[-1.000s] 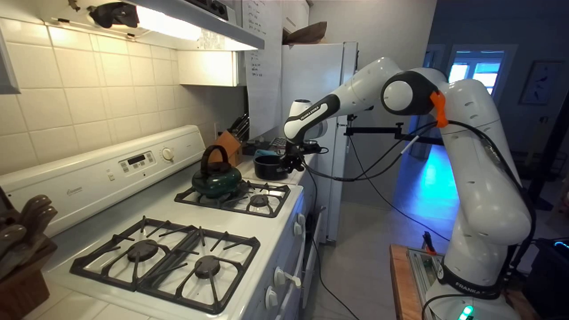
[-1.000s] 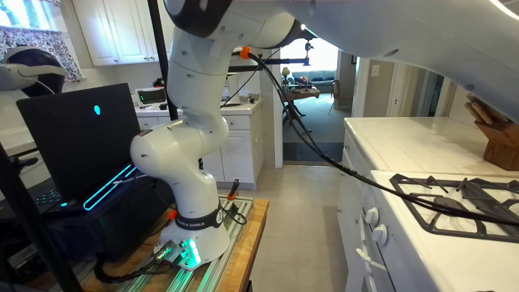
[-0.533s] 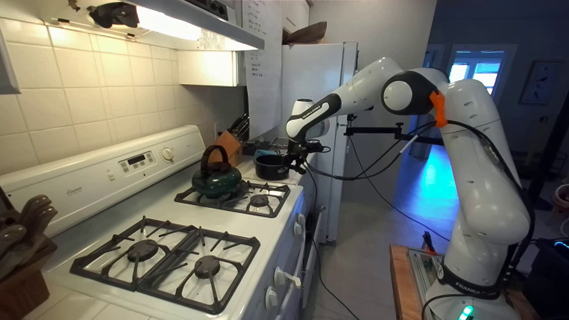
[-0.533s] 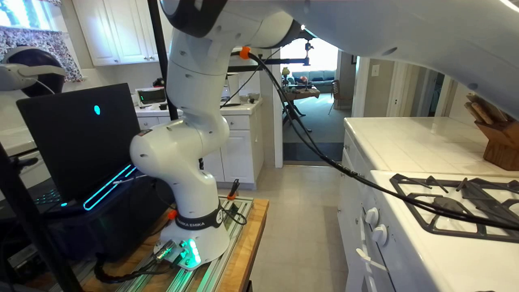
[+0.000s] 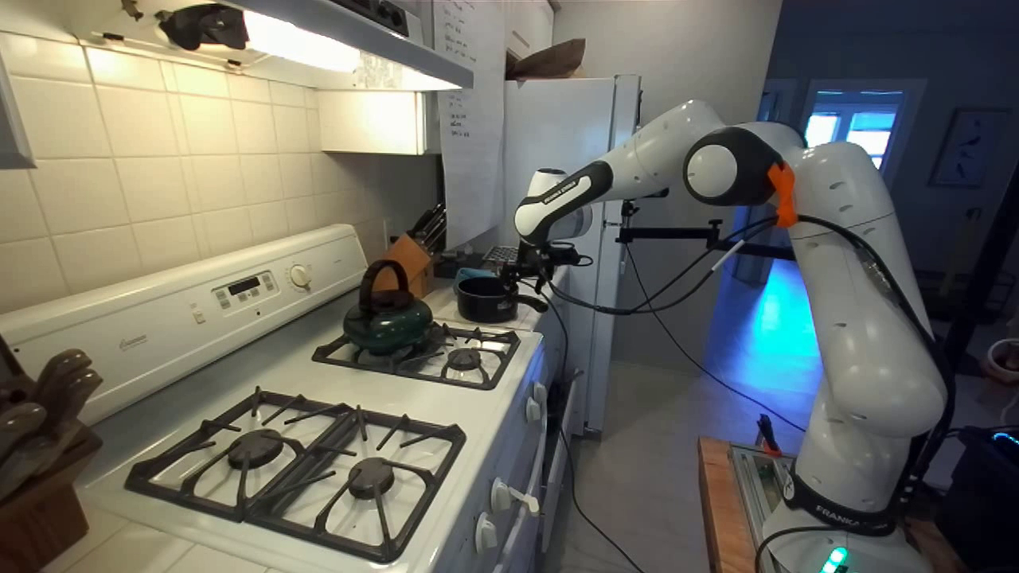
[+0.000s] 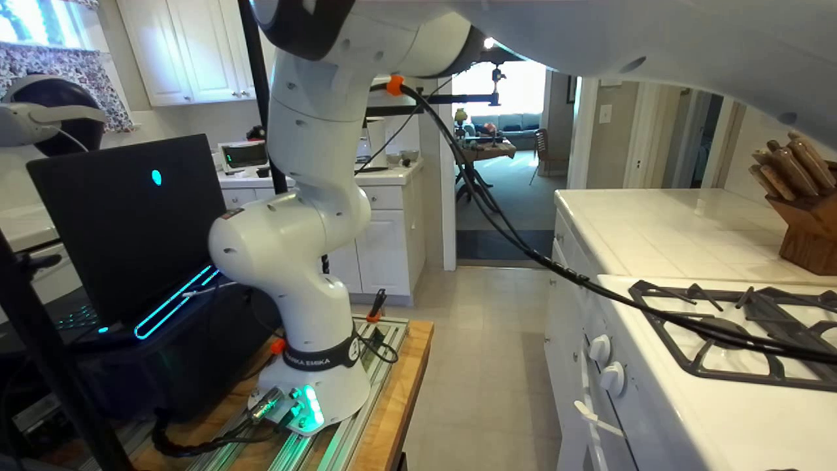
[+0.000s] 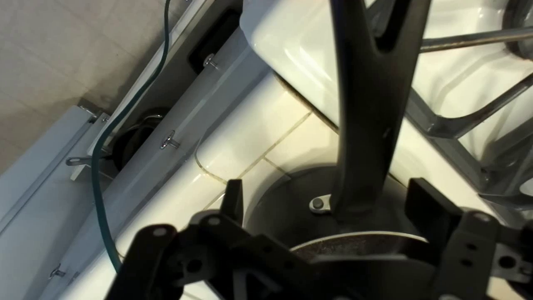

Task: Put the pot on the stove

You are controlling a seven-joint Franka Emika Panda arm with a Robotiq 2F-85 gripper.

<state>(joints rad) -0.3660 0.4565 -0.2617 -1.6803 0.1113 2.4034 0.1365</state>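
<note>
The low black pot point(image 5: 484, 302) sits upright on the tiled counter just past the far end of the white stove point(image 5: 398, 390), its handle point(image 5: 529, 302) pointing toward the robot. Above that handle, my gripper point(image 5: 519, 278) is open. From the wrist, the pot's dark side point(image 7: 287, 216) and rim show below, and the handle point(image 7: 366, 104) runs up between the widely spread fingers of the gripper point(image 7: 331, 200) with a gap on either side. Part of the pot is hidden behind the gripper. A corner of the stove point(image 7: 300, 46) lies close beside the pot.
A green kettle point(image 5: 388, 328) stands on a rear burner near the pot. A knife block point(image 5: 407, 267) is behind it, another point(image 5: 48, 454) at the near end. The range hood point(image 5: 358, 36) overhangs the stove. Below the counter a drawer point(image 7: 137, 137) with a pan stands pulled out.
My gripper has let go of the handle and risen a little, so the handle now shows beneath it. The pot has hardly shifted on the counter.
</note>
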